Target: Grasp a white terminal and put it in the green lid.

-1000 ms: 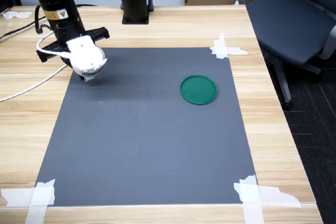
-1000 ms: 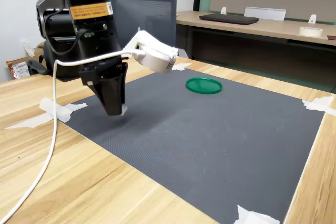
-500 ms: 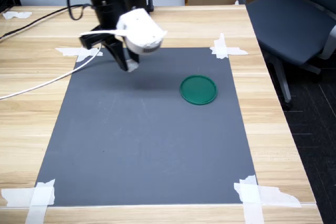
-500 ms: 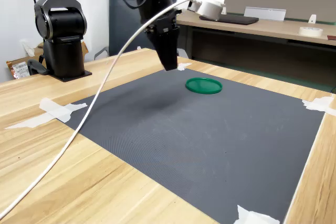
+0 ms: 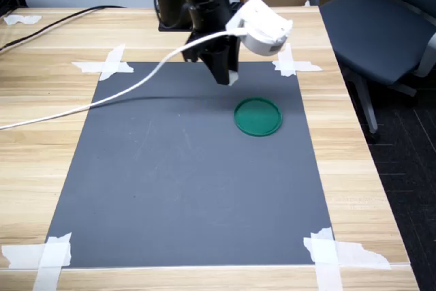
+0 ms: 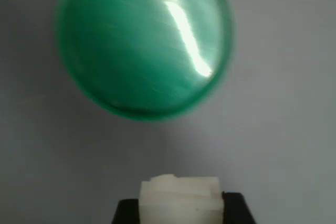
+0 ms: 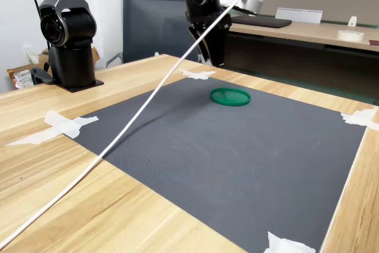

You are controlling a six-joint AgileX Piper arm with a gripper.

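One claw [image 5: 228, 78] clamps the white terminal [image 6: 180, 198].

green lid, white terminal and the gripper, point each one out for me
green lid [image 5: 258, 116]: first exterior view, middle of its flat top.
white terminal [image 6: 180, 196]: wrist view, front face of the block held between the jaws.
gripper [image 5: 226, 78]: first exterior view, the tip where the fingers meet, above the mat.

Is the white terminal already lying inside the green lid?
No, in the wrist view the white terminal sits between the end effector fingers, apart from the empty green lid.
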